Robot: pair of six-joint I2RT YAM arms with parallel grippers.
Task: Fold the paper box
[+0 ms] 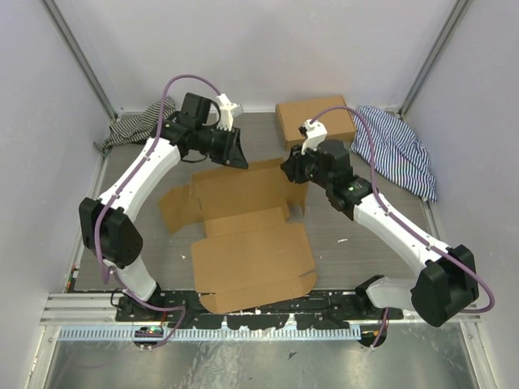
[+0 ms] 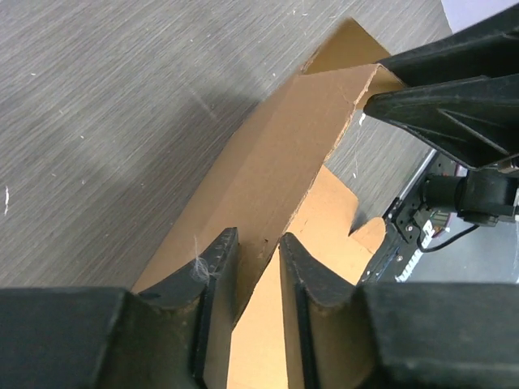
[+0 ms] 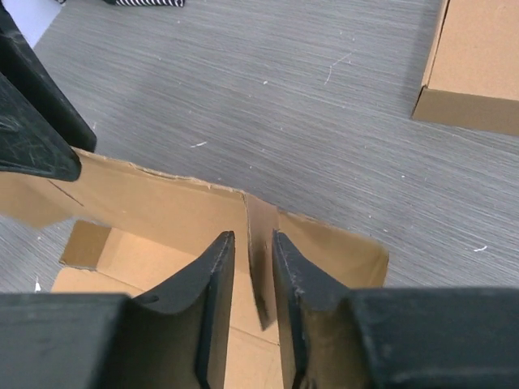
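Box (image 1: 243, 243) lies half flat on table (image 3: 243, 81), with its far wall (image 2: 284, 162) raised.
Left gripper (image 2: 258, 251): jaws narrow, astride the wall's top edge; cannot tell if pinching.
Right gripper (image 3: 253, 243): jaws narrow, loose around upright tab (image 3: 261, 259), gap on one side.
Bare table ahead of both. Formed box (image 3: 478, 65) sits ahead-right of the right jaws, well apart.

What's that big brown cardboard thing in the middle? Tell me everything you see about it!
The paper box is plain brown cardboard, cut into one piece with flaps, tabs and notches. It is not yet a box: most of it lies flat and open on the grey table. Only its far strip is standing up like a low wall. The left gripper and the right gripper each have their fingers either side of that raised part.
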